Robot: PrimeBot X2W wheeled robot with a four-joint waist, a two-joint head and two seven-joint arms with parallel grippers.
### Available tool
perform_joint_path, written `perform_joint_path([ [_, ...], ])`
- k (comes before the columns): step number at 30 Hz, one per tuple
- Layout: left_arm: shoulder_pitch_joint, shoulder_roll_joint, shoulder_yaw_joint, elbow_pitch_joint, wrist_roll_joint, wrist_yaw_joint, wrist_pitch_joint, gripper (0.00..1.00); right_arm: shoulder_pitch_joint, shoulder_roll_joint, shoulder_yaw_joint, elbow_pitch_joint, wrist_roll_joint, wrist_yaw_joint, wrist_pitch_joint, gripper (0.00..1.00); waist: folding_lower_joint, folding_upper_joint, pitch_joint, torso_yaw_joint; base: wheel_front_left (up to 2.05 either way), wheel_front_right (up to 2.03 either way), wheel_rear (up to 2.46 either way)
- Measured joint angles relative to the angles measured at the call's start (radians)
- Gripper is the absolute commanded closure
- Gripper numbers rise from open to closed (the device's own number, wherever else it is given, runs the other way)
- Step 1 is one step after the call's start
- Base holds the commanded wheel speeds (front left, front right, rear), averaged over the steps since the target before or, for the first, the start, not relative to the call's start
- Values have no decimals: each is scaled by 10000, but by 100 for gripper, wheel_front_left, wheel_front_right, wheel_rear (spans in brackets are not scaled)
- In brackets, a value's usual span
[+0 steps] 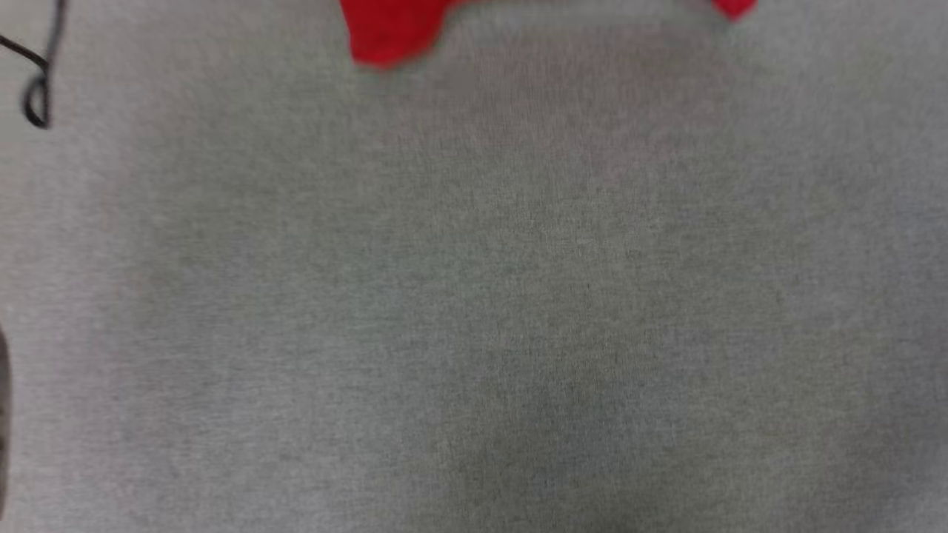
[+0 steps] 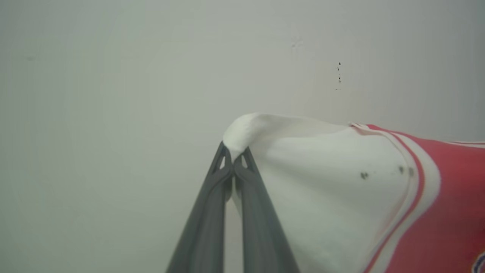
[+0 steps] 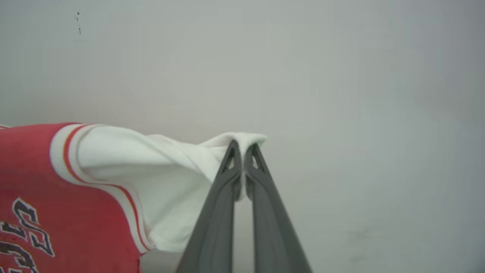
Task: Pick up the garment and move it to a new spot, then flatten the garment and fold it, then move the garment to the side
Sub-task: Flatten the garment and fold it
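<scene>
In the left wrist view the left gripper (image 2: pixel 233 161) has its two dark fingers pressed together at the tips, clenched on a bunched corner of a white sleeve (image 2: pixel 322 197) of the garment (image 2: pixel 451 212); the cloth falls away to that view's right, past a few small dark specks (image 2: pixel 363 175) and a band of red-and-white striped trim (image 2: pixel 416 182), into the red body. In the right wrist view the right gripper (image 3: pixel 242 151) is likewise closed tight, pinching the folded edge of the other white sleeve (image 3: pixel 166 189); that sleeve sags to the view's left, where the same striped band meets the red body, which bears dark-and-white printed lettering (image 3: pixel 22 231). So the garment hangs stretched between the two grippers, gripped by a sleeve at each end; behind it in both wrist views lies a plain pale surface (image 2: pixel 113 94), blurred. In the head view, nearest the robot, spreads a grey woven-looking surface (image 1: pixel 474 311); at the far top edge two red points of the hem (image 1: pixel 389 37) dip into sight, well apart; a black cable (image 1: pixel 37 89) loops at the upper left.
</scene>
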Motion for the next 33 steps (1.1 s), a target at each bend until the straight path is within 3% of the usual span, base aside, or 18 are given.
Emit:
perform_joint_path([
  [9,-1553,180,42,33,280,-19,-456,100,-1499,-19,840,543,535,0,-1526,100,1,0,1710,-357,0,0,0],
  [21,-1619,50,291,545,-107,63,-997,100,-1832,173,2088,1597,1407,0,-2416,100,0,0,3395,-639,0,0,0],
  [27,-700,-176,539,1009,-608,-123,-1561,100,-1247,128,2734,1942,2011,0,-2675,100,0,0,3265,-485,0,0,0],
  [33,2861,-504,1174,535,-1398,-523,-2094,100,1816,-357,3407,1312,2840,0,-2934,100,-1,0,2065,-224,0,0,0],
])
